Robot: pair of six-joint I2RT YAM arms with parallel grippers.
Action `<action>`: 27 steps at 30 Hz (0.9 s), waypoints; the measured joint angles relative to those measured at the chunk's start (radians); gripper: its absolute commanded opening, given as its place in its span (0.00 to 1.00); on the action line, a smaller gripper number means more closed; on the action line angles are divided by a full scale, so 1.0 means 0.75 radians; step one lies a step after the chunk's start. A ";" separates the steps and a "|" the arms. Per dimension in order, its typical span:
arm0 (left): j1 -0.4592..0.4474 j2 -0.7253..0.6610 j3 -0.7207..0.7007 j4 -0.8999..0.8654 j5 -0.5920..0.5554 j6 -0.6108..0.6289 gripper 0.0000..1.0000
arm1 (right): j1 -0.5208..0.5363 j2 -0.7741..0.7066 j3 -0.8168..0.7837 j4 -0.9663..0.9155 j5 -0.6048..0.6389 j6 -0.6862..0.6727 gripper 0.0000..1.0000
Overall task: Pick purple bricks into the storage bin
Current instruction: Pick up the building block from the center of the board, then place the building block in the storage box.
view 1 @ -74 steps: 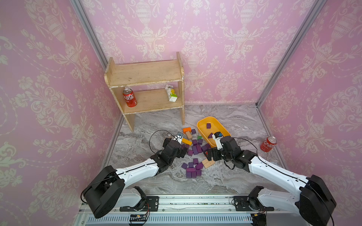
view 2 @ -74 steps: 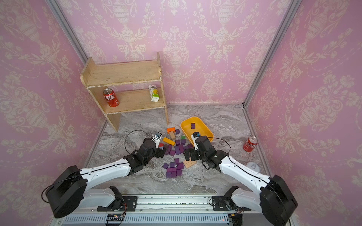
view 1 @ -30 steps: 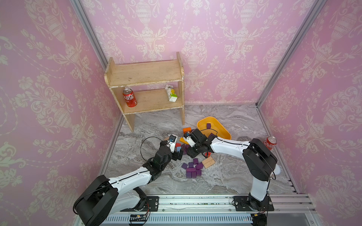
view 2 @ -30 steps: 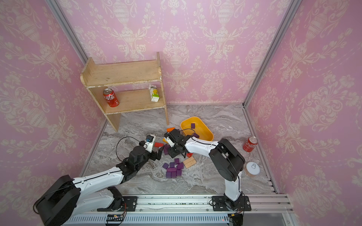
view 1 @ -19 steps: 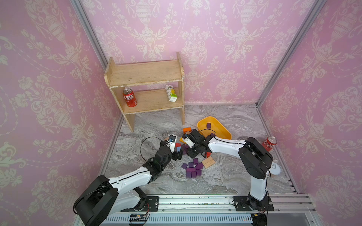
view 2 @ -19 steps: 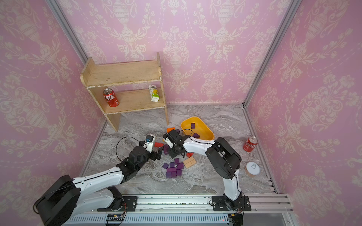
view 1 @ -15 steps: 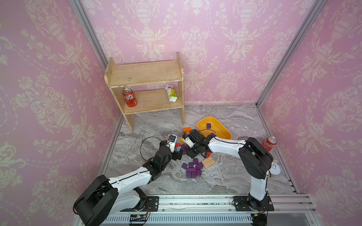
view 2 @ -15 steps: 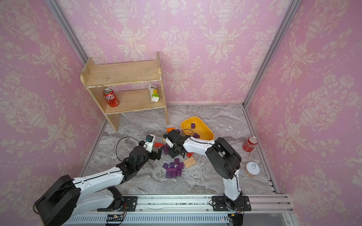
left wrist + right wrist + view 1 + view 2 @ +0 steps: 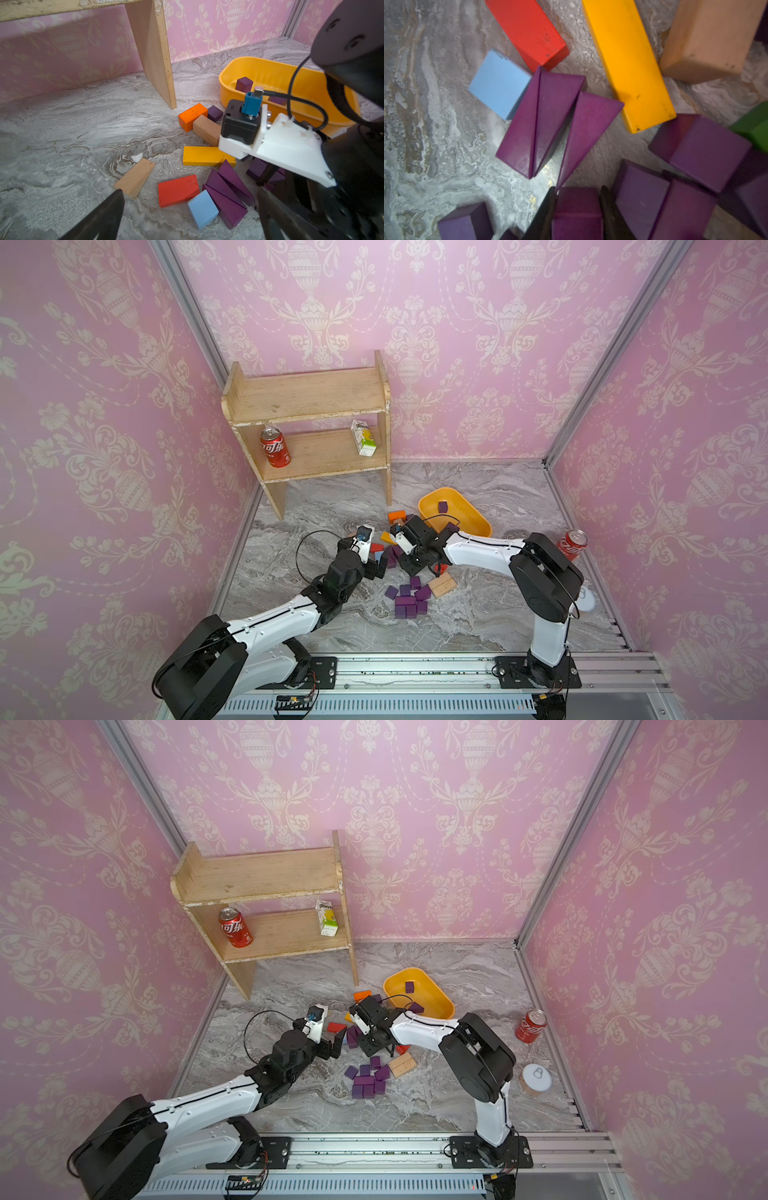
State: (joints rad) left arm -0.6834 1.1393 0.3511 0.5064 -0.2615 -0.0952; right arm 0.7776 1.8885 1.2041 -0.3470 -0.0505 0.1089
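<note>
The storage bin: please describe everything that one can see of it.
The storage bin is a shallow oblong tray of glossy yellow-orange plastic, with rounded corners and sloping walls. It lies flat on the grey marbled table, turned at an angle, near the wooden shelf's leg. Inside are one purple cube and a second purple brick, partly hidden, by the nearer rim. Nothing grips it.

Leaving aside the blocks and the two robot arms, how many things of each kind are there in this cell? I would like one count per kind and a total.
Red cola cans: 2
Juice carton: 1
Wooden shelf: 1
Yellow storage bin: 1
White-lidded tin: 1
Total: 6
</note>
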 measured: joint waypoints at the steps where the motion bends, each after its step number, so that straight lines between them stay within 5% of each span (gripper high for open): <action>1: 0.000 0.000 0.000 0.001 -0.005 0.000 0.99 | 0.000 -0.008 0.000 -0.009 0.005 0.006 0.19; 12: 0.000 0.000 -0.001 0.000 -0.013 -0.001 0.99 | -0.034 -0.187 0.057 -0.116 0.022 0.080 0.21; 27: 0.000 0.000 -0.001 -0.013 -0.034 -0.008 0.99 | -0.470 -0.296 0.181 -0.131 0.025 0.170 0.21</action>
State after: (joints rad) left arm -0.6834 1.1393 0.3508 0.4965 -0.2867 -0.1013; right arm 0.4248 1.6669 1.3396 -0.4454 -0.0315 0.2367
